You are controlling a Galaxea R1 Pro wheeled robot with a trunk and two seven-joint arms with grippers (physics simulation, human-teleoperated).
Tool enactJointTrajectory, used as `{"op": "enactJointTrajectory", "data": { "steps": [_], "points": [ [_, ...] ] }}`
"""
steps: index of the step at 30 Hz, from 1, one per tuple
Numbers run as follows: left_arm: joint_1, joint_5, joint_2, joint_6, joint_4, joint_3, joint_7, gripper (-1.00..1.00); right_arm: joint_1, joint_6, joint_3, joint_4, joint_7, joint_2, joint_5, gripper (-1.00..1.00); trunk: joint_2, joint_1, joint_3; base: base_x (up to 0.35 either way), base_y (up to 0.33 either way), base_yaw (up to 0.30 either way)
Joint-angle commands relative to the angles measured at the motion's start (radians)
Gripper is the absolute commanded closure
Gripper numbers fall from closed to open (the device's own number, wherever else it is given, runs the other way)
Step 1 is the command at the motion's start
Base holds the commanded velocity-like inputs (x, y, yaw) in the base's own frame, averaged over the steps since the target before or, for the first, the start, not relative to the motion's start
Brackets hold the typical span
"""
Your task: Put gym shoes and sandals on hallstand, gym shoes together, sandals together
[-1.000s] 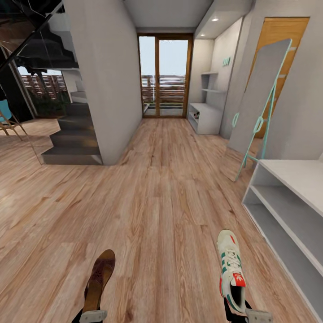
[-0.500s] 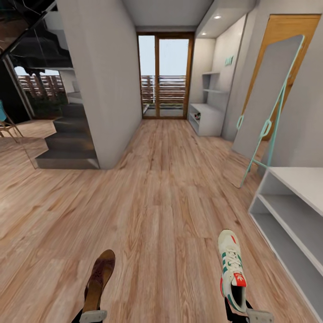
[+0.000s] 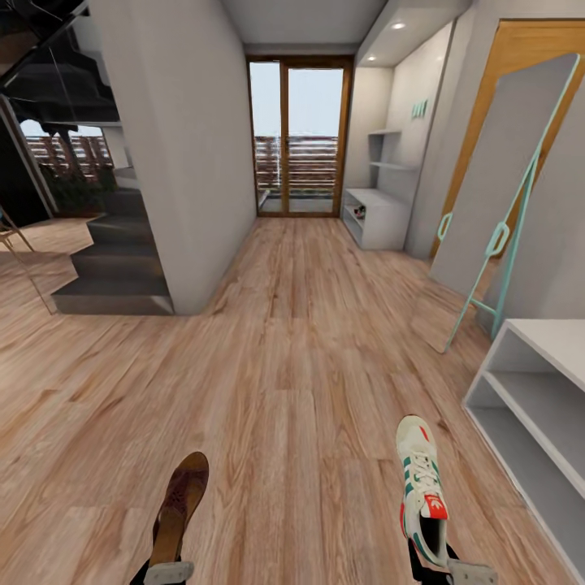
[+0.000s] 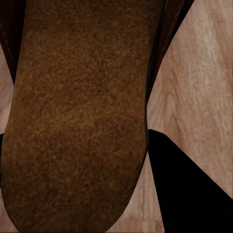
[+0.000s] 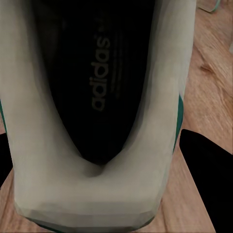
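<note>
At the bottom edge of the head view, the left gripper [image 3: 168, 571] is clamped on the heel of a brown sandal [image 3: 180, 506], carried toe-forward above the corridor floor [image 3: 284, 357]. At 5 o'clock, the right gripper [image 3: 455, 571] is clamped on the heel of a white gym shoe [image 3: 421, 487], also toe-forward. In the left wrist view the sandal's footbed [image 4: 77, 116] sits between dark fingers [image 4: 189, 189]. In the right wrist view the gym shoe's heel opening [image 5: 97, 97] faces the camera. The hallstand [image 3: 375, 213] stands far off at 1 o'clock beside the glass door [image 3: 299, 138]. A plain white bench [image 3: 544, 390] lies at 3 o'clock, a leaning mirror [image 3: 508, 179] at 2 o'clock, stairs [image 3: 114, 260] at 10 o'clock.
</note>
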Motion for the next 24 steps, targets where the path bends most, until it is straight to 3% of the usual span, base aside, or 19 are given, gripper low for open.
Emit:
{"op": "enactJointTrajectory", "data": {
  "steps": [1,24],
  "points": [
    [-0.001,-0.013,0.000,-0.003,0.001,0.006,0.003,1.00,-0.001,-0.003,-0.009,0.001,0.004,0.000,0.007,1.00,0.000,0.000,-0.001,0.337,0.000,0.000],
    [-0.001,-0.013,-0.001,-0.003,0.002,0.006,0.003,1.00,-0.001,0.002,-0.008,-0.001,0.007,-0.002,0.008,1.00,0.000,0.000,-0.001,0.337,0.000,0.000]
  ]
}}
